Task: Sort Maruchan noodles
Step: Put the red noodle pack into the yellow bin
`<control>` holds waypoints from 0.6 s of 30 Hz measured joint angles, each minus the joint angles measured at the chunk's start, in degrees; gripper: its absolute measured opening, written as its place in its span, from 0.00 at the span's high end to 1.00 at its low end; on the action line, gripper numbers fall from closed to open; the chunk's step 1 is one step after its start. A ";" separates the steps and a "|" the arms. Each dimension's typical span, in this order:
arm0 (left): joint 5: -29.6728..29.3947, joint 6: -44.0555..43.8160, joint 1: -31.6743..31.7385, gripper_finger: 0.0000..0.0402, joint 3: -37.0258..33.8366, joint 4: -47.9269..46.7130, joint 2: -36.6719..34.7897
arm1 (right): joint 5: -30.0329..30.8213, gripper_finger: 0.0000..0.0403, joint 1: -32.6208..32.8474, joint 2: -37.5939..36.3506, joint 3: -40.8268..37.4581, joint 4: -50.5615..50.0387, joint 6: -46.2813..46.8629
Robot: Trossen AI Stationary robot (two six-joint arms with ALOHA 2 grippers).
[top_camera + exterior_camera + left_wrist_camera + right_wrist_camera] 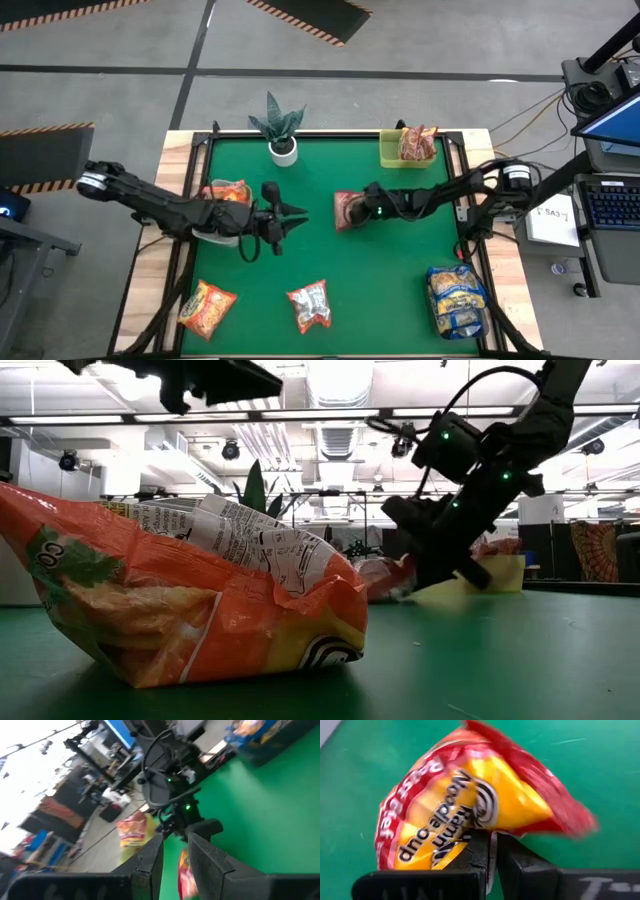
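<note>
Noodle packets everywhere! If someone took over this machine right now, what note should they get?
Right tool: shut on a red noodle packet at mid-table, pinching its edge.
Left tool: fingers slightly apart, holding nothing, left of centre, pointing toward the right arm.
Packets: some in the lime-green tray at the far edge; orange pile under the left arm; orange packet and red-silver packet near the front; yellow-and-blue stack front right.
Done: some colours appear grouped.
Left: probably place the held packet, then the loose front ones.
</note>
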 joint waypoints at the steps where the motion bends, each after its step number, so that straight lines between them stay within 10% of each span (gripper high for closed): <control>1: 1.97 -0.50 0.84 0.81 0.00 1.03 0.87 | -0.08 0.97 0.30 0.09 -0.06 0.85 -0.27; 8: 8.99 -2.47 6.33 0.81 0.03 7.52 8.18 | -2.38 0.93 0.70 -2.21 -0.10 -1.31 0.40; 18: 13.18 -2.87 9.81 0.81 7.08 8.17 22.10 | -2.03 0.61 0.52 -9.64 -0.11 -8.31 -0.46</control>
